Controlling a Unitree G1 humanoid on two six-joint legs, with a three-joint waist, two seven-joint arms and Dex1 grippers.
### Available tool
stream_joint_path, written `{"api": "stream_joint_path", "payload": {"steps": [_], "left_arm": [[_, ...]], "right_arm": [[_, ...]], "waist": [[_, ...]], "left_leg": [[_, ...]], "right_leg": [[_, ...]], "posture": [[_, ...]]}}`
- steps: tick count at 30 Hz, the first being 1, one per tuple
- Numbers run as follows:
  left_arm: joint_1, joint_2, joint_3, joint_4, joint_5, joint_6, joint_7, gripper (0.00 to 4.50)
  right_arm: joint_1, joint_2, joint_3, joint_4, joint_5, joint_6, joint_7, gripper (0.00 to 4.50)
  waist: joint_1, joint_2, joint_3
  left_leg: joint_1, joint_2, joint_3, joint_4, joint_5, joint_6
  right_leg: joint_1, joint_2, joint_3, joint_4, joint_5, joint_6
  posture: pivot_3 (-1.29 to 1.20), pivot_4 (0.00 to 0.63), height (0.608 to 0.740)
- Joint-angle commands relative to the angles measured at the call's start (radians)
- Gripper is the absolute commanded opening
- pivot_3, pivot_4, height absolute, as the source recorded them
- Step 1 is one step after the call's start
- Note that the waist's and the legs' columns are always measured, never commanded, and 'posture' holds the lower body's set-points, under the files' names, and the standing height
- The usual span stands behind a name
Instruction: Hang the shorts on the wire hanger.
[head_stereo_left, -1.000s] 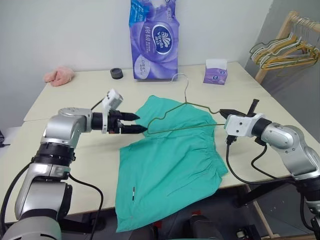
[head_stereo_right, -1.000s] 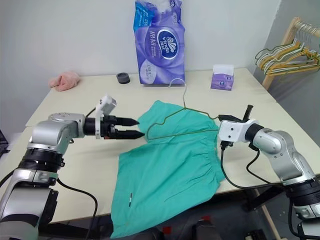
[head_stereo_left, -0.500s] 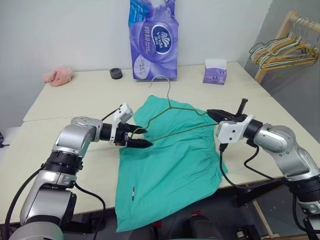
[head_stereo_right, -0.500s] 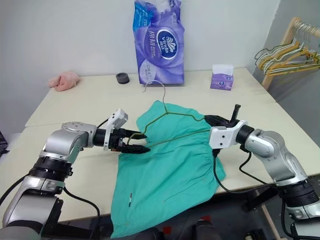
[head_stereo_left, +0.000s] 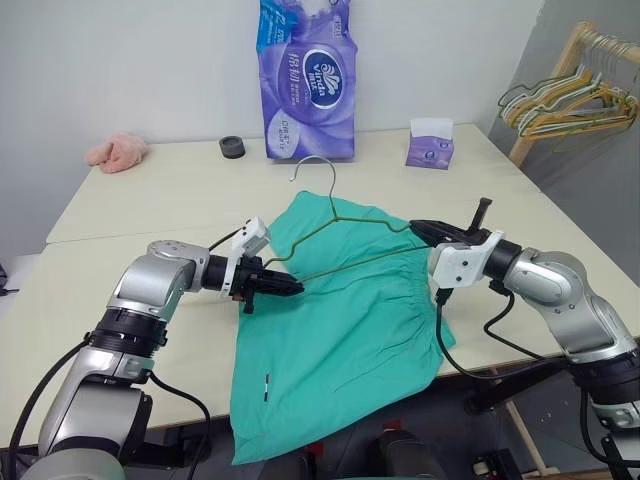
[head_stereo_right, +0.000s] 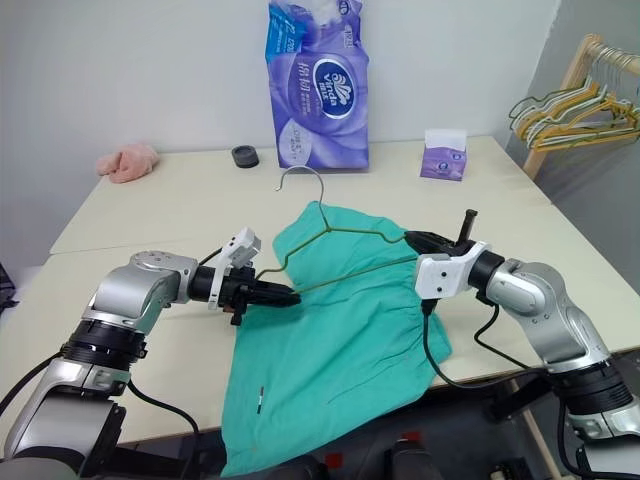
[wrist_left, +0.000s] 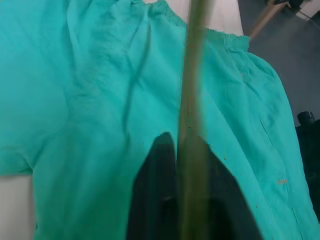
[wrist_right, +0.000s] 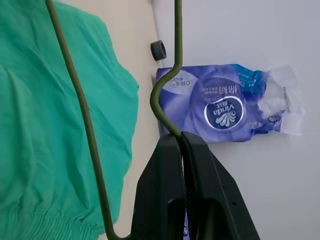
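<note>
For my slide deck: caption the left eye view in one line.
Both grippers, left gripper and right gripper, pinch the wire hanger above the shorts.

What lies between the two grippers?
The wire hanger spans from left gripper to right gripper, each shut on a corner, above the shorts; both eye views show this.

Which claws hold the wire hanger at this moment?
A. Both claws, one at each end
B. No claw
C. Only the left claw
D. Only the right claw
A: the left claw is shut on one corner of the wire hanger and the right claw on the other, above the shorts.
</note>
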Motion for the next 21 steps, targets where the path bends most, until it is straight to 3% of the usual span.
{"api": "stream_joint_path", "payload": {"steps": [1,4,9,14,18,21], "left_arm": [[-0.009,-0.006,0.011,-0.037,-0.015,0.002,0.008,0.01],[-0.001,-0.008,0.012,-0.045,-0.015,0.005,0.01,0.0],[0.007,-0.011,0.013,-0.057,-0.006,-0.007,0.029,0.0],[0.007,-0.005,0.002,-0.083,0.032,-0.09,0.049,0.0],[0.018,0.035,-0.048,-0.132,0.103,-0.204,0.02,0.0],[0.028,0.042,-0.079,-0.163,0.124,-0.244,0.003,0.0]], "right_arm": [[0.0,0.0,0.008,-0.065,0.033,-0.036,0.034,0.0],[0.005,-0.018,0.01,-0.067,0.021,-0.048,0.057,0.63],[0.04,-0.06,0.004,-0.117,0.059,-0.014,0.142,2.28],[0.091,-0.097,-0.074,-0.261,0.243,0.283,0.262,4.02],[0.122,-0.117,-0.183,-0.443,0.514,0.831,0.307,4.02],[0.109,-0.121,-0.202,-0.513,0.625,1.091,0.288,4.02]], "waist": [[0.0,0.0,0.0],[0.0,0.0,0.0],[0.003,0.0,0.0],[0.004,0.0,0.0],[0.008,0.0,0.0],[0.008,0.0,0.0]], "left_leg": [[0.0,0.0,0.0,0.0,0.0,0.0],[0.0,0.0,0.0,0.0,0.0,0.0],[0.0,0.0,0.0,0.0,0.0,0.0],[0.0,0.0,0.0,0.0,0.0,0.0],[0.0,0.0,-0.001,0.0,0.0,0.0],[0.0,0.001,-0.001,0.0,0.0,0.0]], "right_leg": [[0.0,0.0,0.0,0.0,0.0,0.0],[0.0,0.0,0.0,0.0,0.0,0.0],[0.0,0.0,0.0,0.0,0.0,0.0],[0.0,0.0,0.0,0.0,0.0,0.0],[0.0,-0.001,0.0,0.0,0.0,0.0],[0.0,-0.001,-0.001,0.0,0.0,-0.001]], "posture": [[-0.1,0.067,0.74],[-0.1,0.067,0.74],[-0.1,0.067,0.74],[-0.1,0.069,0.74],[-0.12,0.074,0.74],[-0.12,0.074,0.74]]}}
